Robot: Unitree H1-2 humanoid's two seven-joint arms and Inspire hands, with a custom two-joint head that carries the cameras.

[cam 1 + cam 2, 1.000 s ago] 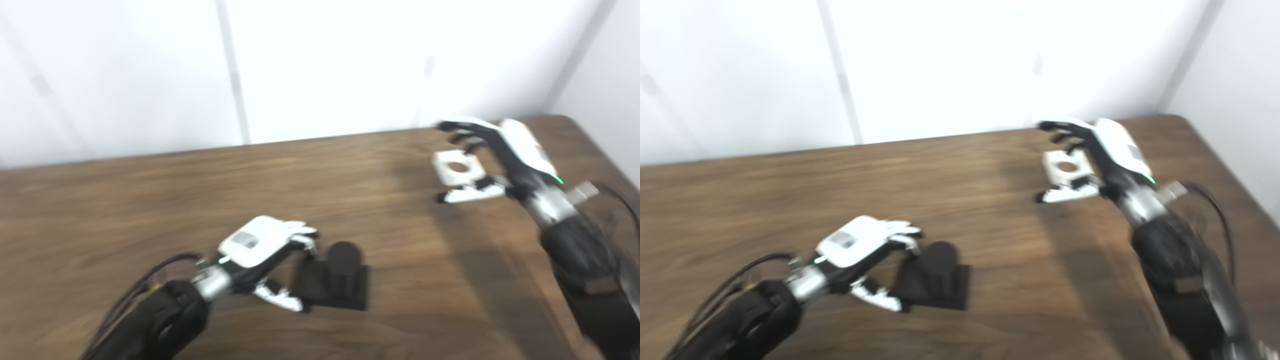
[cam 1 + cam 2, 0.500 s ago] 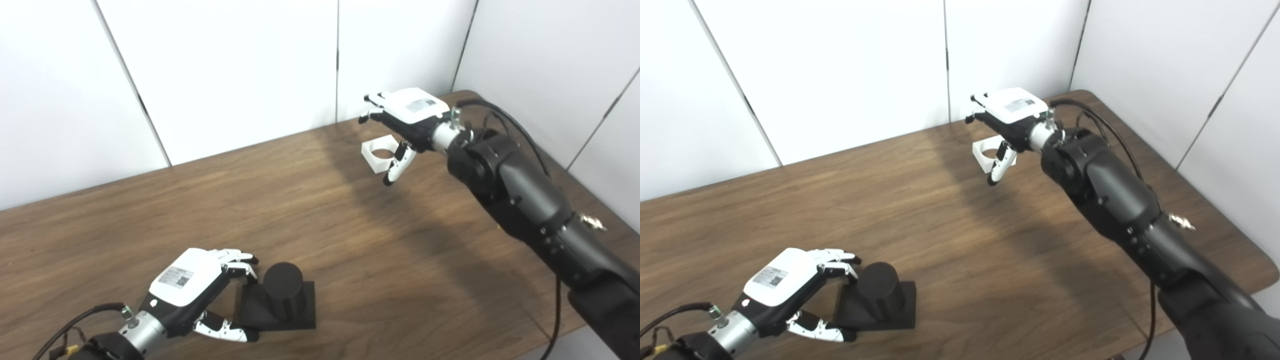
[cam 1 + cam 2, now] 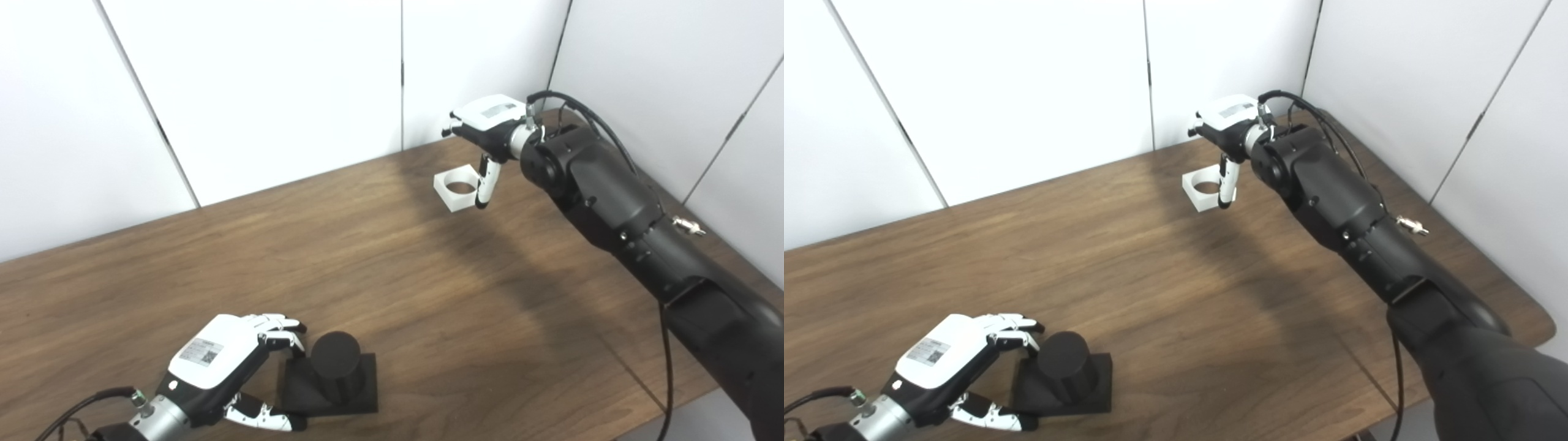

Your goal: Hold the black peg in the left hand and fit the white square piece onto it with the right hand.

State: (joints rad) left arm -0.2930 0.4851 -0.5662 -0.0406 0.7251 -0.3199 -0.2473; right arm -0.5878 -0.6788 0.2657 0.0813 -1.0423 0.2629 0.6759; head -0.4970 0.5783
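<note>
The black peg (image 3: 334,366), a short cylinder on a square black base, stands near the table's front edge at the left. My left hand (image 3: 220,361) is open right beside it, its fingers curled just short of the cylinder and its thumb (image 3: 263,418) lying along the base's front left corner. The white square piece (image 3: 456,188), with a round hole, lies flat on the table towards the back, right of centre. My right hand (image 3: 490,121) hovers open over it. Its thumb (image 3: 484,184) hangs down against the piece's right side, while the fingers stay above its far edge.
The brown wooden table (image 3: 380,257) ends at white wall panels (image 3: 275,92) behind and to the right. Its rounded front right corner (image 3: 1540,324) lies close to my right arm (image 3: 1335,208). A black cable (image 3: 582,116) loops off the right wrist.
The camera has swung, shifting the whole picture. My right hand has turned over the white piece, bringing its thumb down against the piece's side. The left hand stays beside the peg.
</note>
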